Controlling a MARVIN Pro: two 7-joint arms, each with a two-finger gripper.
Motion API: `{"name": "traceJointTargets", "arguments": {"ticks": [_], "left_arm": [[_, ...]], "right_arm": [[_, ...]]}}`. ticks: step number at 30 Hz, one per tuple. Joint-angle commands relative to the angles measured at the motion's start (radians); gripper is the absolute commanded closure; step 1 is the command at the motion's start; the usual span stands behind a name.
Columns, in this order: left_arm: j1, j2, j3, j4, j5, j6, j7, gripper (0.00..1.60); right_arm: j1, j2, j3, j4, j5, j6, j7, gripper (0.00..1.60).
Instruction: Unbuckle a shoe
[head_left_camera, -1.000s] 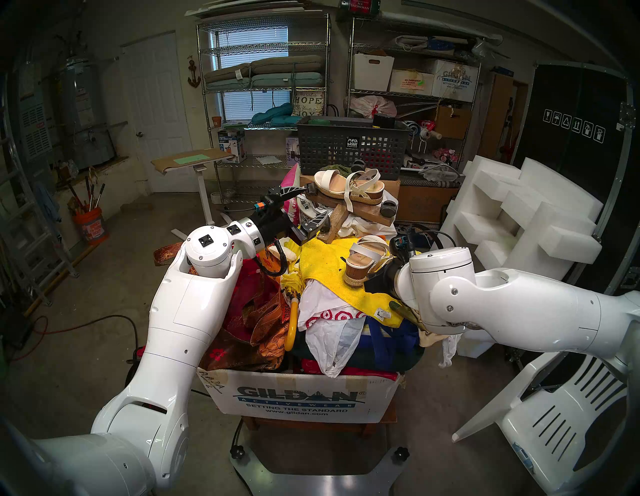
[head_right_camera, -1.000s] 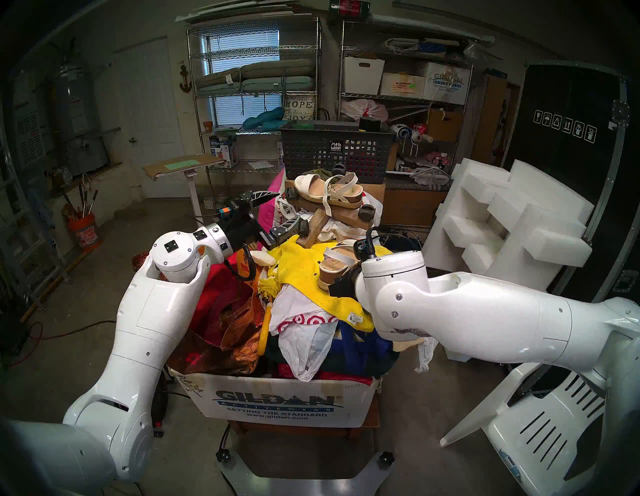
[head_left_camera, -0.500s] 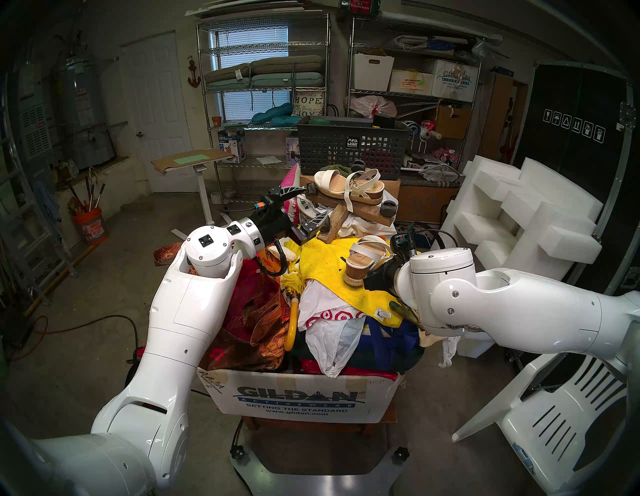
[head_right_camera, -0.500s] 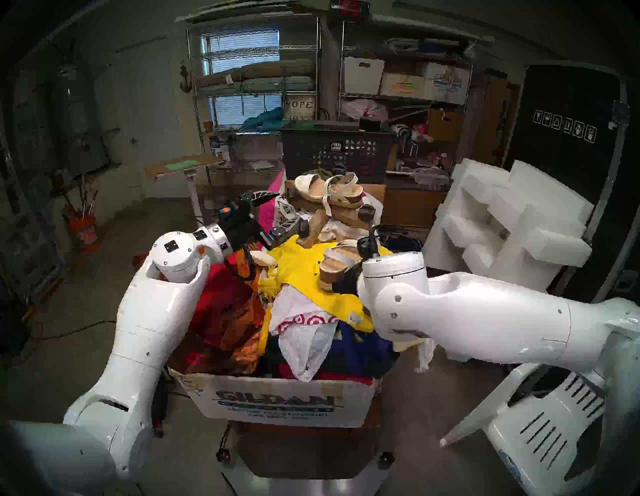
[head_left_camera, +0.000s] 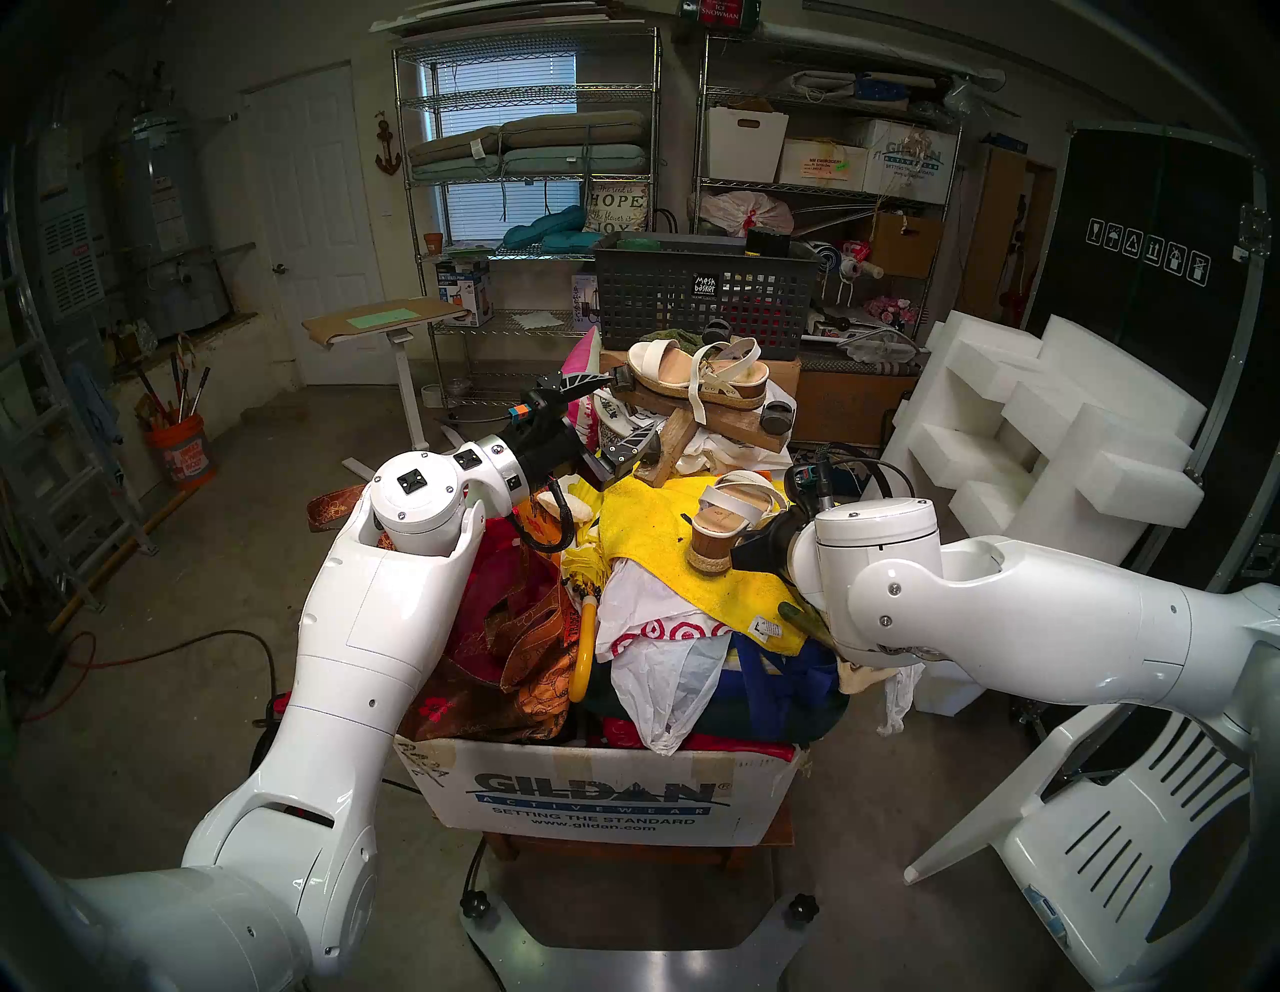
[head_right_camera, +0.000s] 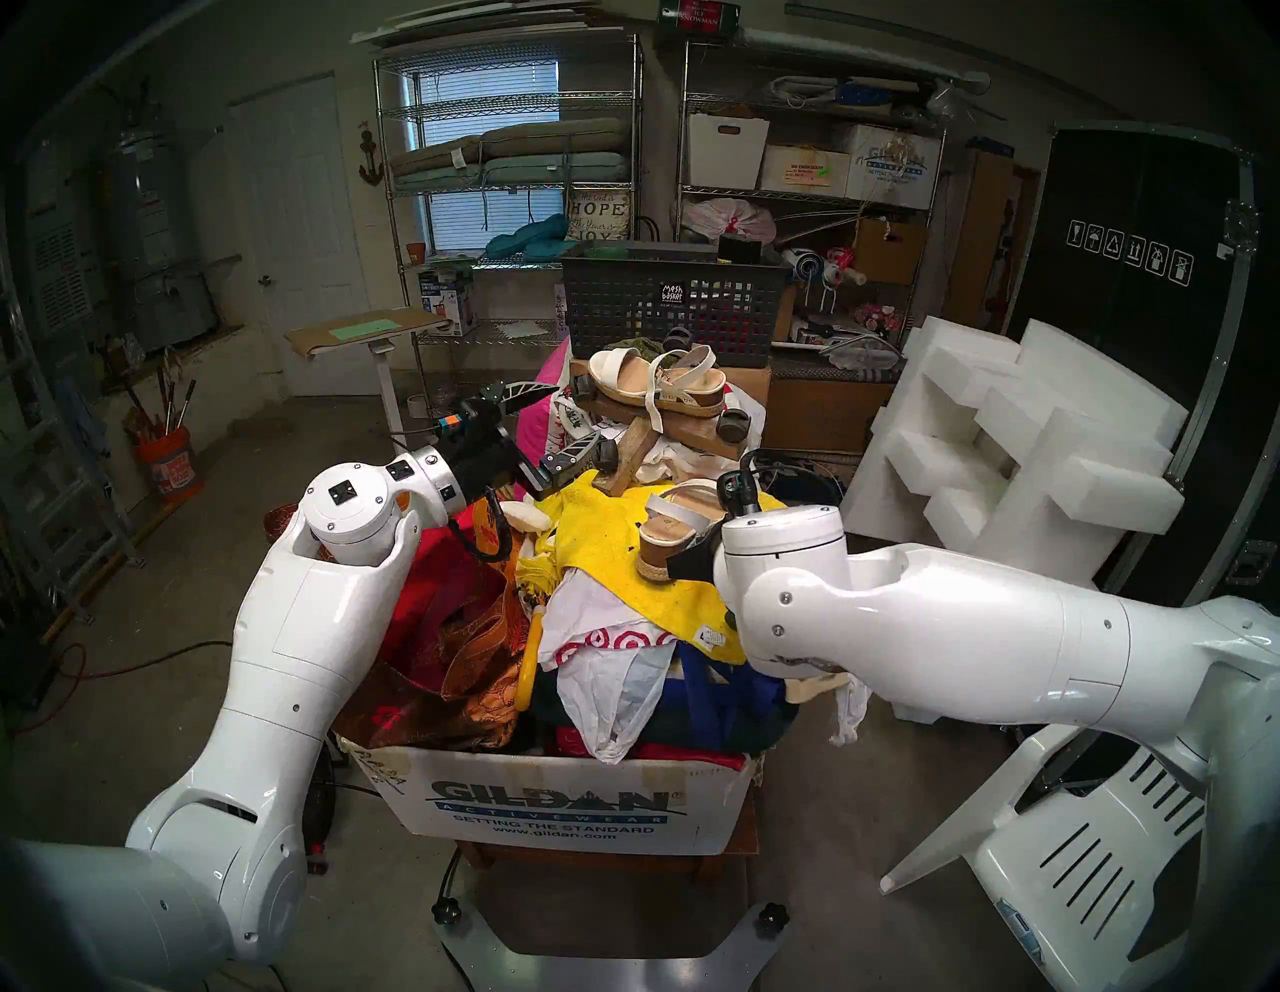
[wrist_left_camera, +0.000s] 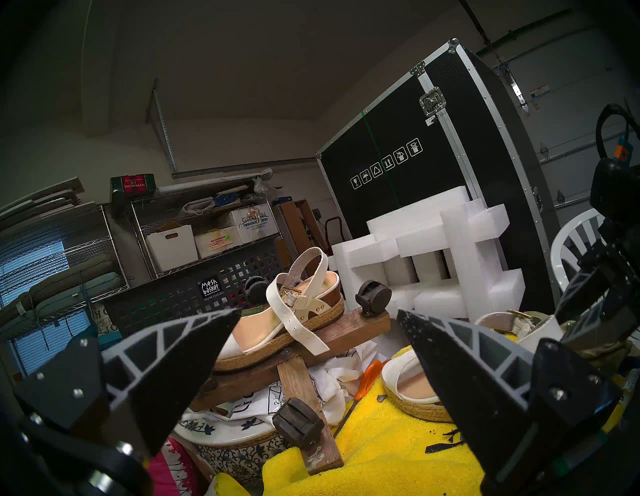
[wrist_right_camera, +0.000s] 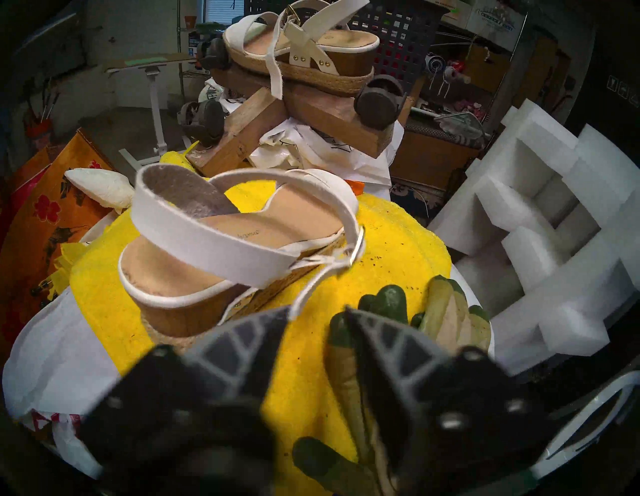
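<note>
Box (head_left_camera: 602, 796) heaped with bags and cloth — sandal (wrist_right_camera: 221, 242) on top.
It rests on a yellow towel (wrist_right_camera: 381, 242); right fingers (wrist_right_camera: 318, 332) apart just behind its strap, left fingers (wrist_left_camera: 318, 332) wide apart — both empty.

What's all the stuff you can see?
yellow towel: one, yellow, atop the pile
wooden dolly: one, brown, behind towel
near sandal: one, white-strapped, on yellow towel
far sandal: one, white-strapped, on wooden dolly
cardboard box: one, white, under pile
mesh basket: one, dark grey, behind far sandal
glove: one, green-tan, right of near sandal
foam blocks: several, white, far right
left end effector: one, black, open, beside dolly
right end effector: one, black, open, at near sandal's heel
</note>
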Motion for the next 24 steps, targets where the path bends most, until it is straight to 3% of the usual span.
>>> {"name": "traceJointTargets", "arguments": {"ticks": [1, 10, 16, 24], "left_arm": [[-0.019, 0.000, -0.004, -0.015, -0.005, -0.002, -0.003, 0.00], [-0.019, -0.001, -0.004, -0.015, -0.005, -0.002, -0.003, 0.00], [-0.019, -0.001, -0.004, -0.015, -0.004, -0.002, -0.002, 0.00], [-0.019, -0.001, -0.004, -0.015, -0.004, -0.002, -0.002, 0.00]], "right_arm": [[0.012, 0.002, 0.007, -0.024, 0.018, 0.018, -0.034, 1.56], [0.012, -0.002, -0.005, -0.029, -0.016, 0.020, -0.092, 1.60], [0.011, -0.025, -0.028, 0.003, -0.102, 0.008, -0.135, 1.60], [0.020, -0.062, -0.047, 0.062, -0.169, -0.002, -0.059, 1.60]]}}
